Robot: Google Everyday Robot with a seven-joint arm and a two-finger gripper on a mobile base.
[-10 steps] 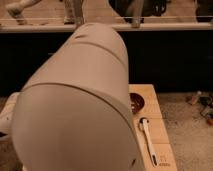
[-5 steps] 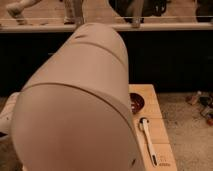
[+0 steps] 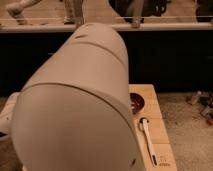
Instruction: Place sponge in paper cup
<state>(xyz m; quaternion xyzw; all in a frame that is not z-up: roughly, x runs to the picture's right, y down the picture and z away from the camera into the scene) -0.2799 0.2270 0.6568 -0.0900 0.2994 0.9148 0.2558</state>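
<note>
at the far left a pale rounded shape [image 3: 7,116] peeks out beside the arm; what it is cannot be told. the arm [image 3: 80,110] fills the left and middle of the view. it is a broad, smooth, beige casing that rises from the bottom edge and leans up and to the right. its rounded top reaches the dark wall [image 3: 170,60] behind the desk. the gripper is out of view, so whether it is apart, together or clamped on anything cannot be told. the sponge and the paper cup do not show either, as the casing covers nearly all of the desk. only a strip of the light wooden desk [image 3: 157,125] along its right edge is seen. near the far right corner sits a dark reddish round dish [image 3: 136,103], its left side hidden by the arm. just nearer, a thin white stick-like thing [image 3: 148,141] lies lengthwise along the right edge. right of the desk is speckled floor [image 3: 190,140], with a few small blurred items [image 3: 202,102] near the wall.
</note>
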